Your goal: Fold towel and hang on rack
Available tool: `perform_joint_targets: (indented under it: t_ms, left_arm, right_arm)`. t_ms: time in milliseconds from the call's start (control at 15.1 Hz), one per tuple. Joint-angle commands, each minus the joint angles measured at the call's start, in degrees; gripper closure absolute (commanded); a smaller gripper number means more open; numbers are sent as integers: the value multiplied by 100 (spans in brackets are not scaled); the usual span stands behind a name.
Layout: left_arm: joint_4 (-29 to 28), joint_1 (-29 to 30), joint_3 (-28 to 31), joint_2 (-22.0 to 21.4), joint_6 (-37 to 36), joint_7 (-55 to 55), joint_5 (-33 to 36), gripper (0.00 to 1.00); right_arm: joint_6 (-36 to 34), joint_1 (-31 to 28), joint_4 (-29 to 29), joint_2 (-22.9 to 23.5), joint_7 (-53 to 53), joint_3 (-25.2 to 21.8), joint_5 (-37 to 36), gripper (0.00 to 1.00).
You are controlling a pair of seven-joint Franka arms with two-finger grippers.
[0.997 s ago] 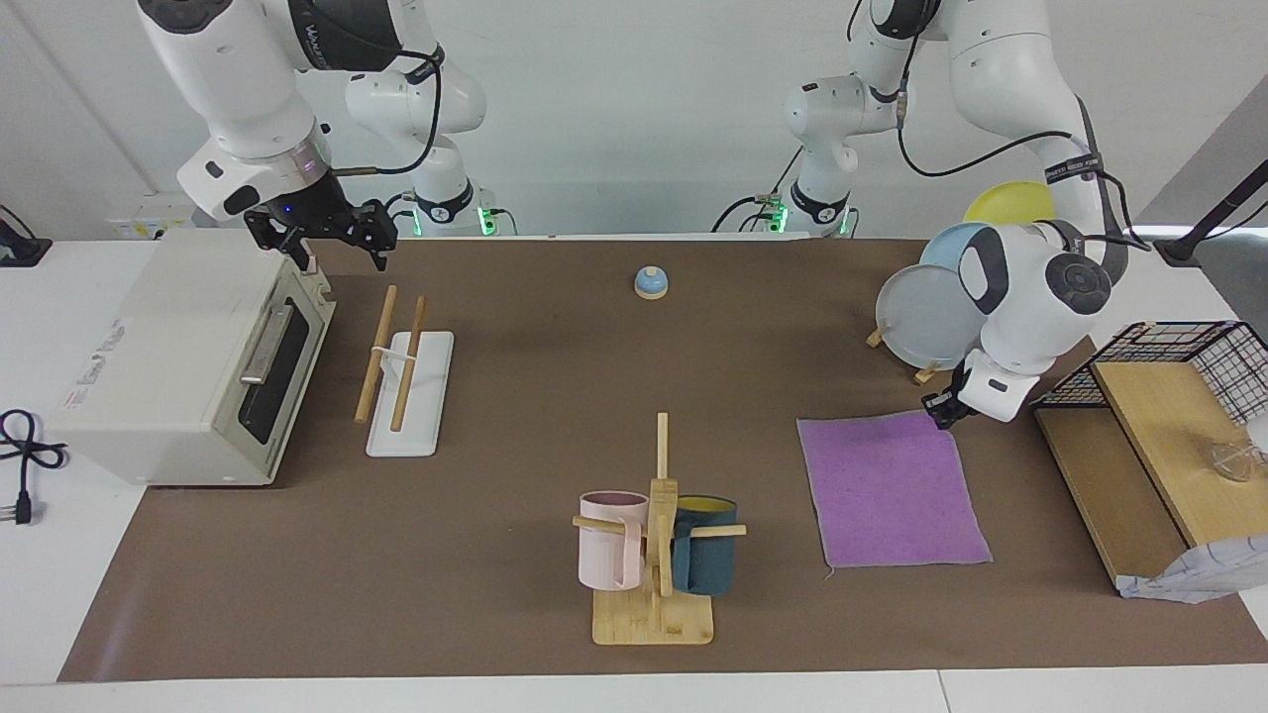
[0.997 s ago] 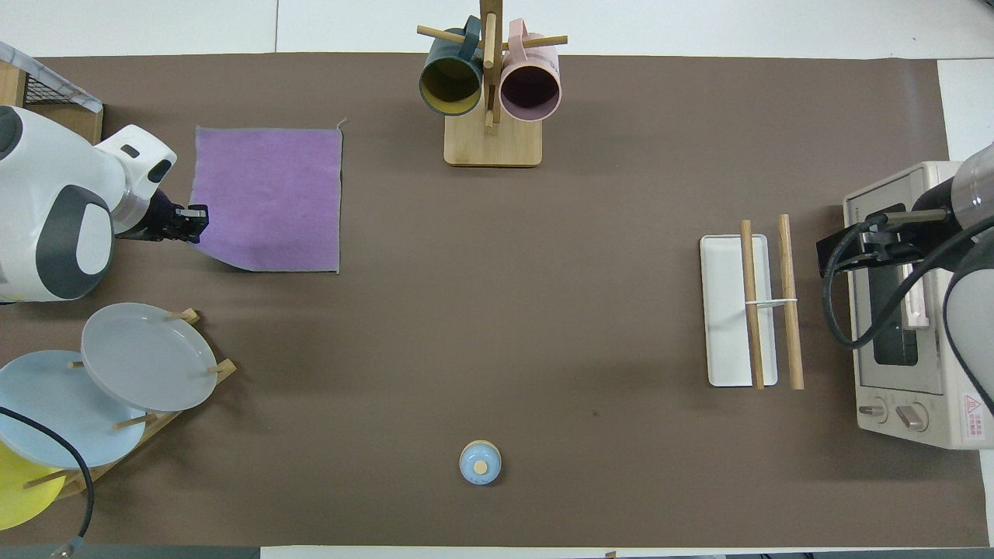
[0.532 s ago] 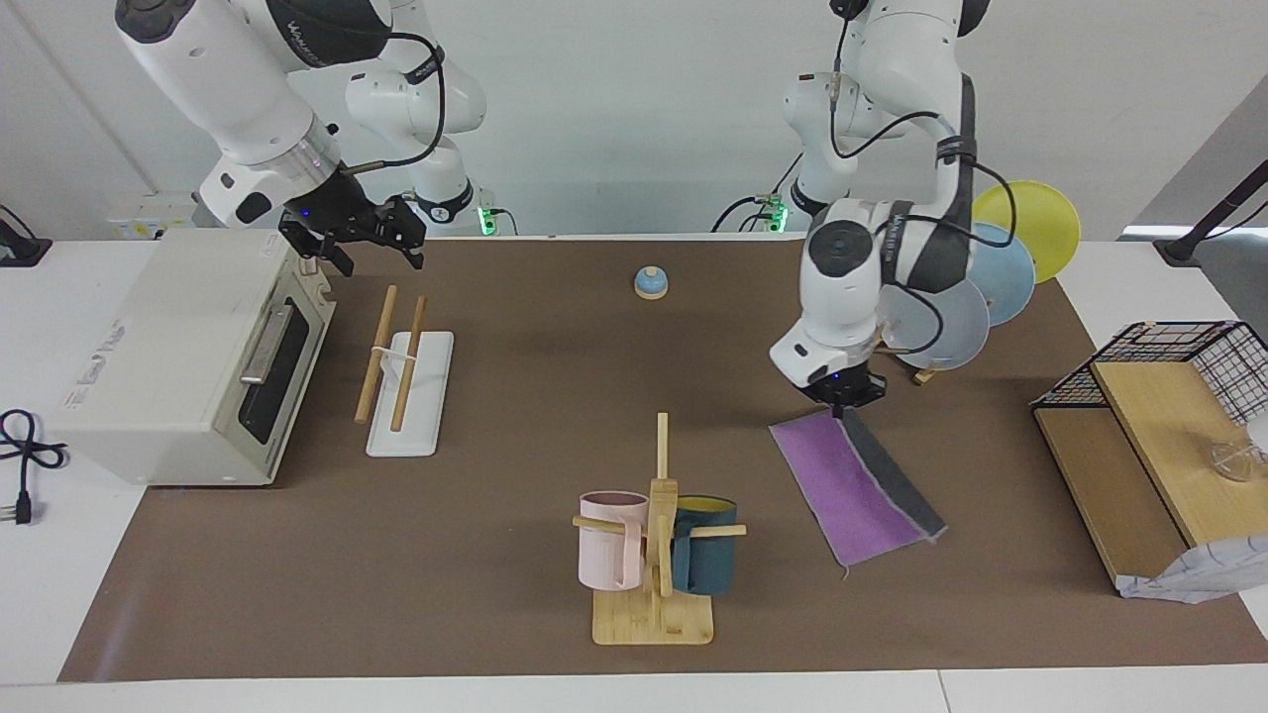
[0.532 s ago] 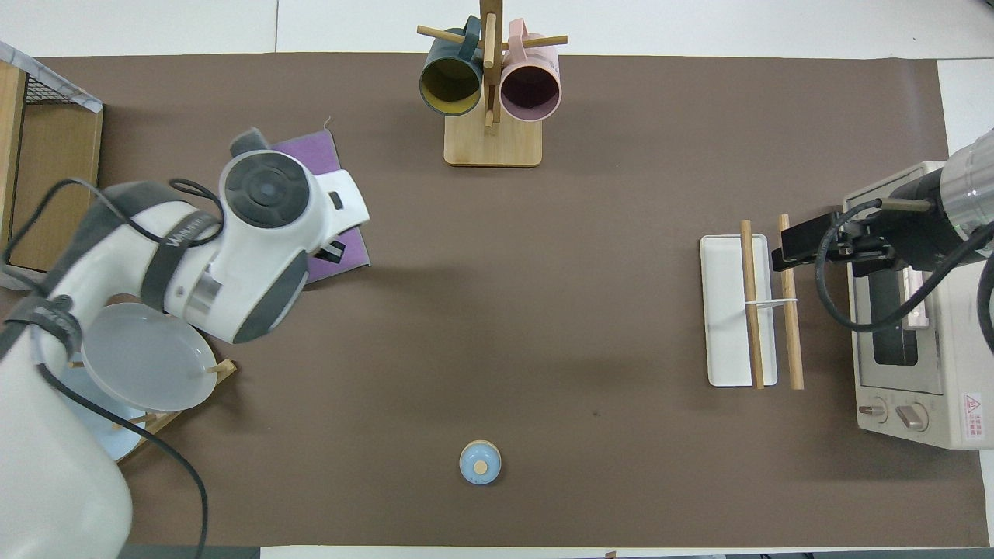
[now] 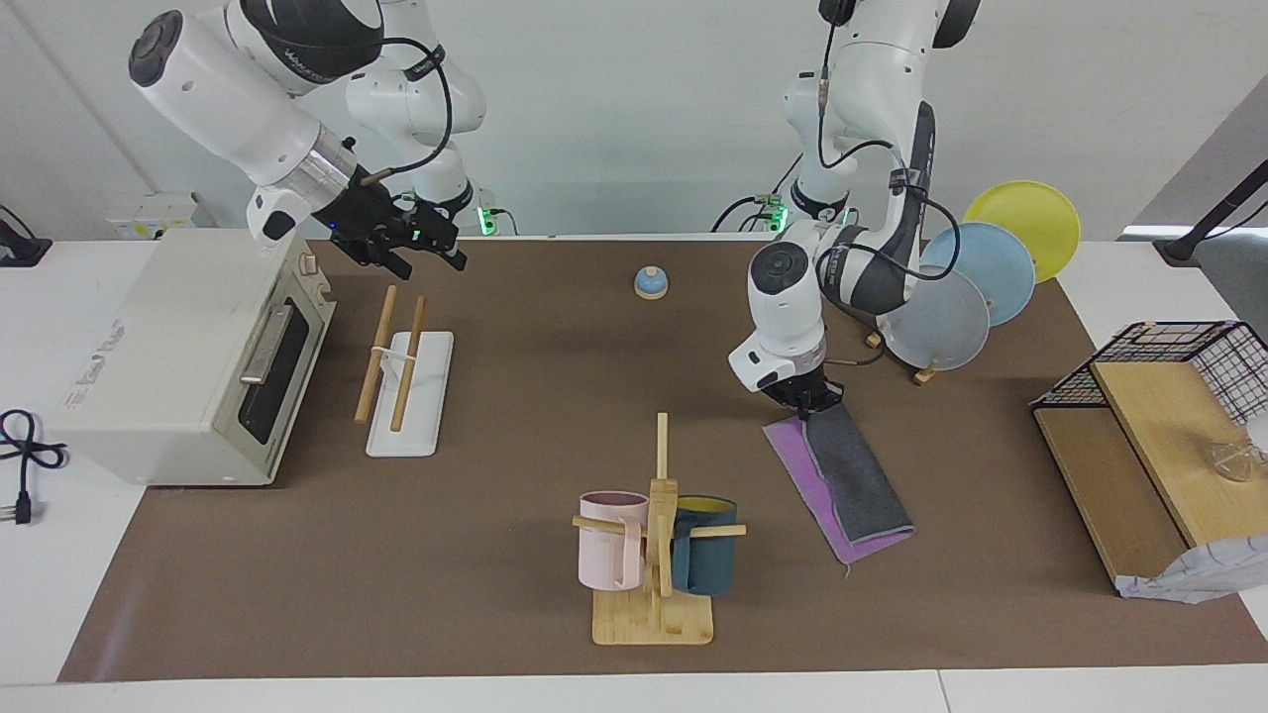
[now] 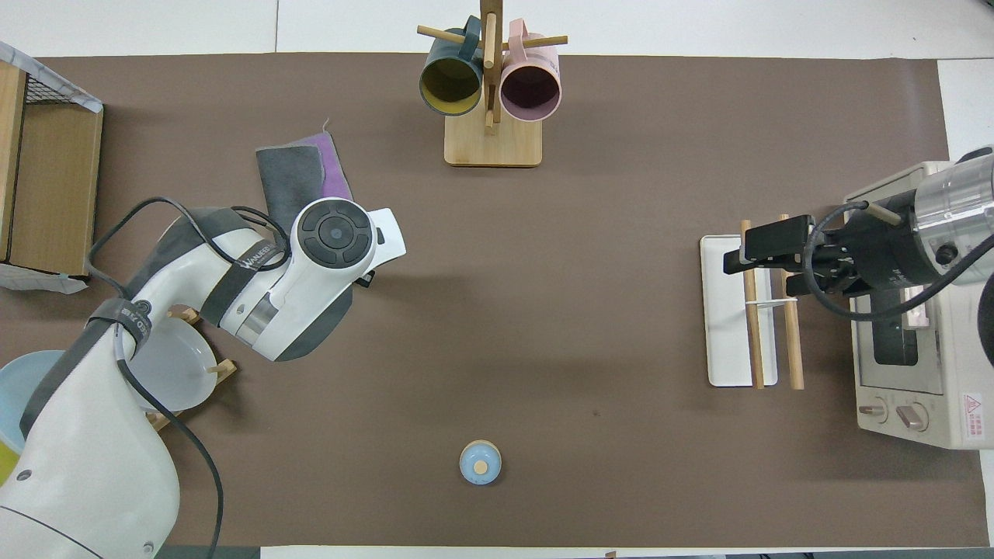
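From the facing camera, the towel (image 5: 842, 480) lies on the table beside the mug tree (image 5: 656, 540), toward the left arm's end. One second ago it lay flat with only the purple face up; now the grey face is turned over most of it, and a narrow purple strip shows along the edge nearest the mug tree. The left gripper (image 5: 807, 399) is low on the towel corner that is closest to the robots, and it seems clamped on this corner, so I judge the first fold is almost laid down but not released. The right gripper (image 5: 408, 244) has moved away from the oven and now hangs over the rack (image 5: 408, 394), its fingers apart.

From the overhead camera, the left arm covers a great part of the towel (image 6: 291, 175); the left gripper itself is hidden under the arm. The right gripper (image 6: 765, 260) is over the two rods of the rack (image 6: 726, 310), also apart from the mug tree (image 6: 491, 93). The towel is well apart from the rack, so the hanging is not yet begun.
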Motion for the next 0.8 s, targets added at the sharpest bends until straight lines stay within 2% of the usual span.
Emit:
perform_joint_targets:
  t_ms: [0,133,332,399,465,598,731]
  left_arm:
    - [127,11,-9,11,106,-185,-228,100]
    - [355,-7,-9,126,106,-194,-467,100]
    - [85,-42,0,117,368,-360,-476,100]
    - [31,-42,-8,108,474,-553,-476,22]
    - [74,-42,-9,117,432,-737,-485,0]
    - [101,-16,-26,38,283,-784,-651,0]
    - [276,159,-35,-85,89,-652,-1185,0]
  right_arm:
    - [241,42,-413,-256,91,4,190,0]
    - [250,42,-476,-283,204,4,409,0]
    - [303,50,-476,-283,433,13,446,0]
    - [303,59,-476,-283,433,13,446,0]
    - [303,68,-476,-283,433,13,446,0]
    - [303,68,-476,-283,433,13,454,0]
    - [329,68,-485,-283,451,13,463,0]
